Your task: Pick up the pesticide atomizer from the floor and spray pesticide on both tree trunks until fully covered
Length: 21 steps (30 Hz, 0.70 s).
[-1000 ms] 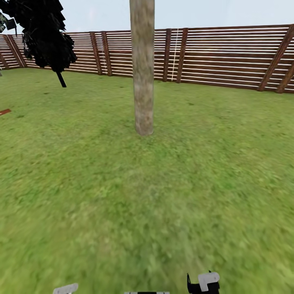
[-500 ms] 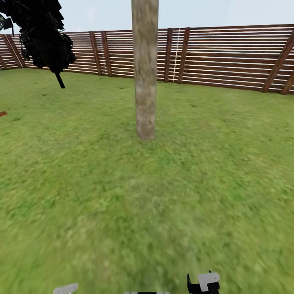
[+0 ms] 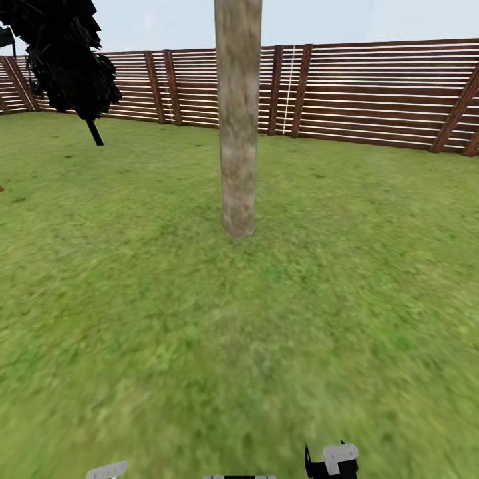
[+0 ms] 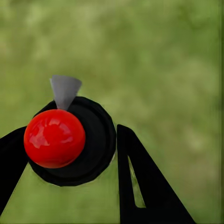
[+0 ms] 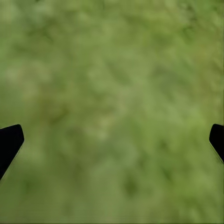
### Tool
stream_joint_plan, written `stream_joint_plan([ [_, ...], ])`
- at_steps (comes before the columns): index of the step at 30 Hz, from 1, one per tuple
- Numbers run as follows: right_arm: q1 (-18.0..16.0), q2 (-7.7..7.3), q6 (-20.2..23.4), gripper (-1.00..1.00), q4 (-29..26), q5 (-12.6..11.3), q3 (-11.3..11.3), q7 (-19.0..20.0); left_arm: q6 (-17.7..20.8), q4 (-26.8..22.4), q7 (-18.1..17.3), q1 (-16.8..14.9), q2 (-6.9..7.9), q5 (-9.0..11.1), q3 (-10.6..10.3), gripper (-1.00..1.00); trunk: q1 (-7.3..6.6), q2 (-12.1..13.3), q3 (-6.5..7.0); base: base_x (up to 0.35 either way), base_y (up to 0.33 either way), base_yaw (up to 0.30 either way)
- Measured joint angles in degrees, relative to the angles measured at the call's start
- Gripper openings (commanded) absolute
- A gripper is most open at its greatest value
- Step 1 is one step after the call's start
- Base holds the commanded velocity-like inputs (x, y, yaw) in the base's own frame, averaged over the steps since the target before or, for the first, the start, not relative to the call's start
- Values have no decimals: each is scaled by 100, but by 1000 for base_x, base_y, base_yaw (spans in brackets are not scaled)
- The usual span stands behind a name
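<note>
1. Head view: tree trunk [image 3: 238, 120] stands at 12 o'clock, well apart; spraying from here could miss.
2. Left wrist view: left fingers [image 4: 70, 175] closed around the atomizer [image 4: 70, 140] (red cap); jolts could tilt it.
3. Right wrist view: right fingers [image 5: 112, 140] spread wide, empty, above grass [image 5: 112, 70].

Black triangular gripper fingers [image 4: 140, 186]

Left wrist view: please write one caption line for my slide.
Left gripper closed on the pesticide atomizer, red cap and grey nozzle facing the camera, above blurred grass.
</note>
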Motion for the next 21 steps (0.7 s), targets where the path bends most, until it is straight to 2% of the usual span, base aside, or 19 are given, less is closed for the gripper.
stream_joint_plan([
  [21, 0, 0, 0, 100, 0, 0, 2, -4, 0, 0, 0, 0, 0, -7, 0, -100, 0, 0, 0, 338, 0, 0],
])
